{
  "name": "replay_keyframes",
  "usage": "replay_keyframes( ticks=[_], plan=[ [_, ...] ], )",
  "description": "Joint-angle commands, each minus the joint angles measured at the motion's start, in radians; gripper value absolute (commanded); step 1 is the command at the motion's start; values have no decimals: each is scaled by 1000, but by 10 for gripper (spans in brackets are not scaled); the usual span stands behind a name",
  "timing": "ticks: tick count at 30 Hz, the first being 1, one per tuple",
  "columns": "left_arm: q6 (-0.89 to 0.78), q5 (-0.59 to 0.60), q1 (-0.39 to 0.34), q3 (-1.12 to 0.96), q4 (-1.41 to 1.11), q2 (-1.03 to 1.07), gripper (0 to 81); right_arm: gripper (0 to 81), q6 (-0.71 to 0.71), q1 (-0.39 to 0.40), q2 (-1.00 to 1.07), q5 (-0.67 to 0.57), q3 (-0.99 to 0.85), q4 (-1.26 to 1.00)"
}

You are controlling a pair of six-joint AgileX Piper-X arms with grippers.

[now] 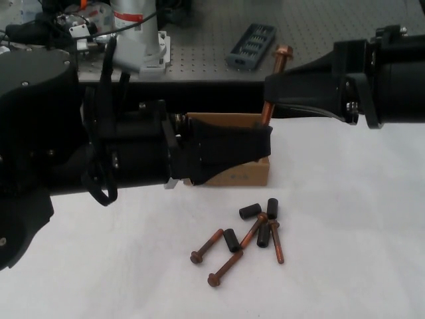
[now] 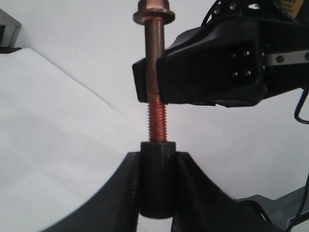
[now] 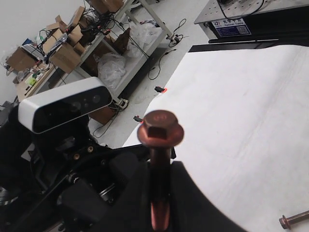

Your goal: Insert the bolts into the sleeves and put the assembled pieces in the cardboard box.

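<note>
Black sleeve [image 2: 157, 179] is being gripped by the left fingers [image 2: 113, 205], the bolt [image 2: 154, 58] entering it by the right fingers [image 2: 207, 72].

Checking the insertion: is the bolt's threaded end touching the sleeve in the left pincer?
Touching. The left wrist view shows the threads of the bolt meeting the top of the sleeve with no gap.

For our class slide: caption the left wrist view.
Right gripper holds the bolt, threads meeting the sleeve in left gripper.
</note>
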Motion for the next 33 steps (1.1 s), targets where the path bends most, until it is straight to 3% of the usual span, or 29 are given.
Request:
replay_keyframes(
  ticks=[1, 10, 24, 33],
  plan=[
    [-15, -20, 1, -6, -35, -3, 6, 25, -4, 0, 4, 0, -6, -8],
    [-15, -85, 1, -6, -43, -3, 6, 25, -6, 4, -11, 45, -6, 65],
    [-15, -85, 1, -8, -92, -3, 6, 25, -101, 81, -14, 45, -6, 182],
    [-15, -103, 1, -8, -100, -3, 6, 25, -120, 82, -14, 48, -6, 201]
  ],
)
